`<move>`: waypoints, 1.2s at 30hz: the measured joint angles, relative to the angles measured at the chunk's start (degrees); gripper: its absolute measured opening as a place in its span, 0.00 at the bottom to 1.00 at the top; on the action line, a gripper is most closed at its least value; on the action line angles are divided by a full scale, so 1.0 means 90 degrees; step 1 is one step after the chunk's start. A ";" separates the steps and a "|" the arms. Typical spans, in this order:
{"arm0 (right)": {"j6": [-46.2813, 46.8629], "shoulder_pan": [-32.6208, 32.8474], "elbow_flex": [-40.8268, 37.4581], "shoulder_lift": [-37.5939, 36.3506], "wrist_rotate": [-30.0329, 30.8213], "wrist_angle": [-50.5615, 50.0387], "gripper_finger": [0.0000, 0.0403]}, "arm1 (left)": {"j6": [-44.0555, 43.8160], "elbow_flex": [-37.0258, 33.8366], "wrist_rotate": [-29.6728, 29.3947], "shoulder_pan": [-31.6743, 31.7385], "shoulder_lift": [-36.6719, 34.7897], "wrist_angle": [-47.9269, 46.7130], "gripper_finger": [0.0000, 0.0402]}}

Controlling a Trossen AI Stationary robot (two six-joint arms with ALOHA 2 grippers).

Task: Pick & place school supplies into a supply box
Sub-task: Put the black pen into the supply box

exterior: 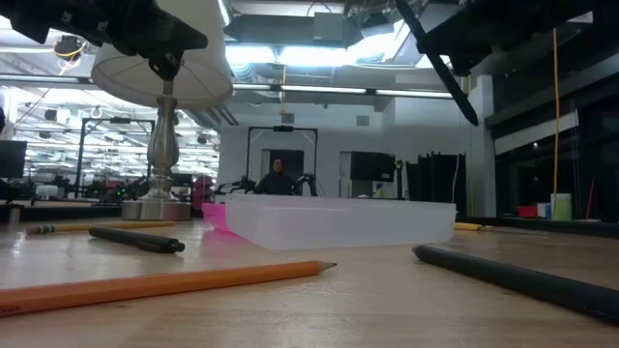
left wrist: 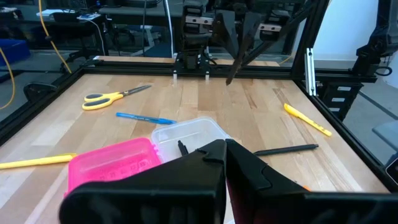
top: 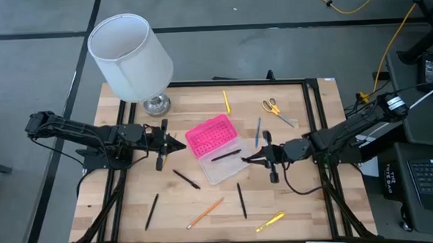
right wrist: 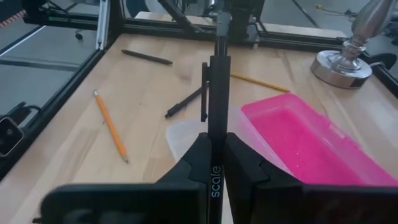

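Note:
The supply box lies open mid-table, its pink lid (top: 210, 135) flat beside the clear base (top: 230, 171). My right gripper (top: 246, 159) hangs at the base's right side, shut on a black pen (top: 225, 155). My left gripper (top: 179, 143) is shut and raised beside the lid's left edge, touching nothing. Loose on the wood lie scissors (top: 274, 108), a blue pen (top: 258, 131), a yellow pencil (top: 226, 101), black pens (top: 186, 179) (top: 242, 201) (top: 151, 211), an orange pencil (top: 206, 212) and a yellow pen (top: 271, 222). My right gripper (right wrist: 214, 140) pinches the black pen around its middle between the two fingers. The fingers come from the table's right, and the pen stands steeply across them. It is lifted clear, one end slanting down.
A white-shaded lamp (top: 129, 56) stands on its metal foot (top: 156, 103) at the far left corner, near the left arm. A black frame rail (top: 315, 117) borders the tabletop. Bare wood lies between the box and the near edge, among the scattered pens.

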 joint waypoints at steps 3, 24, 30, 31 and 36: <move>-0.0005 -0.0151 0.0000 0.0000 -0.0178 0.0101 0.07 | 0.0000 0.0000 0.0000 0.0000 0.0001 0.0002 0.01; -0.0774 -0.0396 0.0762 0.0859 -0.0656 0.0129 0.07 | -0.0002 0.0000 -0.0001 0.0002 0.0000 0.0013 0.01; -0.0989 -0.0602 0.1686 0.1736 -0.0659 -0.0733 0.07 | -0.0002 0.0000 -0.0002 0.0002 0.0002 0.0007 0.01; -0.0989 -0.0642 0.1837 0.1850 -0.0658 -0.0963 0.07 | 0.0000 0.0000 0.0000 0.0001 0.0001 0.0010 0.01; -0.1127 -0.0779 0.2653 0.2508 -0.0674 -0.1768 0.07 | -0.0002 0.0000 0.0000 0.0002 0.0000 0.0022 0.01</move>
